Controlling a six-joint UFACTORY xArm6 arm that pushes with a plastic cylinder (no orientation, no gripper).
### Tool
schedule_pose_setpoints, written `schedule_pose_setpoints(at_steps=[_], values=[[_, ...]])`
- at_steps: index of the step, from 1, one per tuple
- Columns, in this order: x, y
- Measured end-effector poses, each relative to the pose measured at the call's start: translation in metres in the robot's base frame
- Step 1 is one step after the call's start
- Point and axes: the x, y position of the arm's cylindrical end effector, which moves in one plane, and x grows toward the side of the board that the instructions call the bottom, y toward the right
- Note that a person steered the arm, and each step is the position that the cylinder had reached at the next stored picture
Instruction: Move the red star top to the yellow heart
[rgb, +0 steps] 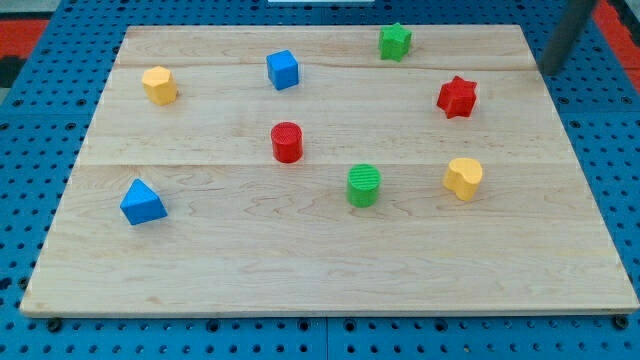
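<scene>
Here your tip (551, 70) sat off the board's top right corner, touching nothing; red star (457, 97) near the right edge, above yellow heart (463, 177).

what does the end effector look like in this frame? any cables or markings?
Only a short stretch shows at the view's top right: a straight, dark grey rod, round in section, with a faint lighter sheen along one side. My tip is its plain blunt lower end. No cables, labels or markings are visible. The rest of the arm is out of frame.
</scene>
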Motion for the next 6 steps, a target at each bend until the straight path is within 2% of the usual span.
schedule_pose_setpoints(at_steps=[1,2,4,5,6], values=[[0.023,-0.076],[0.069,-0.112],[0.087,-0.036],[0.126,-0.077],[0.172,-0.032]])
